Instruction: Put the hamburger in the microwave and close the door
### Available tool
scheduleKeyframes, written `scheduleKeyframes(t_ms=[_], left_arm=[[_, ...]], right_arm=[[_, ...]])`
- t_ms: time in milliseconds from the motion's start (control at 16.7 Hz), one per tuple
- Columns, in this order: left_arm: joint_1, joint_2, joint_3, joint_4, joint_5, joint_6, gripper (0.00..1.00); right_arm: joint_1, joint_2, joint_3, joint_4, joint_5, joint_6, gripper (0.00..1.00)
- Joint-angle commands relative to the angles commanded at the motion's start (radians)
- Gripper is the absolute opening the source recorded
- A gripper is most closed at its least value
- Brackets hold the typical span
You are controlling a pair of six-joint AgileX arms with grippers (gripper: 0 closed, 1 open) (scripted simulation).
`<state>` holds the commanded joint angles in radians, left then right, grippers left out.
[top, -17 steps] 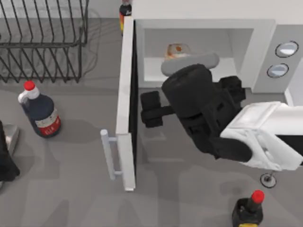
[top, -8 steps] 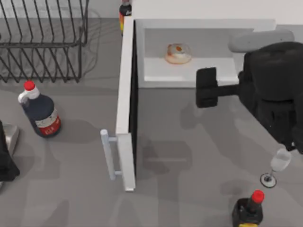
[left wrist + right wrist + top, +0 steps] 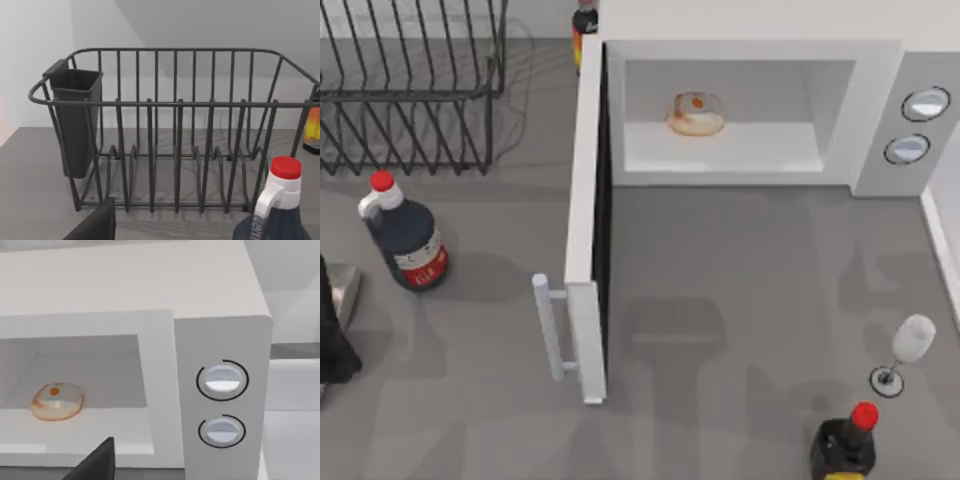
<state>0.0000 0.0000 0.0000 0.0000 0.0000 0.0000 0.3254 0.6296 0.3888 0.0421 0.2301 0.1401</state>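
Hamburger [image 3: 697,113] inside microwave [image 3: 760,55] | door [image 3: 587,225] open — both arms' fingers: cannot tell.

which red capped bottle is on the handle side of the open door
The dark bottle at the table's left, beside the wire rack; the other red-capped bottle stands right of the door.

You see the microwave [image 3: 880,60] cut off by the top view's upper edge, so its back stays out of sight. The dish rack [image 3: 410,85] runs off the upper left corner there. A dark bottle [image 3: 584,28] behind the door [image 3: 585,220] shows its neck and labelled body, and the red-capped bottle [image 3: 847,445] is clipped at the bottom edge. At the left edge a dark shape [image 3: 332,340] is too cropped to identify.
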Motion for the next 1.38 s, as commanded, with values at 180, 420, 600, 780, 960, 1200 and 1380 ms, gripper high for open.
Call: scheduleKeyframes(t_ms=[180,420,600,780,960,1200,1380], left_arm=[[0.000,0.000,0.000,0.000,0.000,0.000,1.00],[0.000,0.000,0.000,0.000,0.000,0.000,1.00],[0.000,0.000,0.000,0.000,0.000,0.000,1.00],[0.000,0.000,0.000,0.000,0.000,0.000,1.00],[0.000,0.000,0.000,0.000,0.000,0.000,0.92],[0.000,0.000,0.000,0.000,0.000,0.000,0.62],[0.000,0.000,0.000,0.000,0.000,0.000,0.40]], right_arm=[[-0.131,-0.261,-0.152,-0.015,-0.090,-0.054,1.00],[-0.265,-0.522,-0.314,-0.033,-0.186,-0.113,1.00],[-0.319,-0.618,-0.380,-0.041,-0.225,-0.137,1.00],[-0.325,-0.630,-0.389,-0.042,-0.230,-0.140,1.00],[-0.325,-0.630,-0.389,-0.042,-0.230,-0.140,1.00],[-0.325,-0.630,-0.389,-0.042,-0.230,-0.140,1.00],[-0.325,-0.630,-0.389,-0.042,-0.230,-0.140,1.00]])
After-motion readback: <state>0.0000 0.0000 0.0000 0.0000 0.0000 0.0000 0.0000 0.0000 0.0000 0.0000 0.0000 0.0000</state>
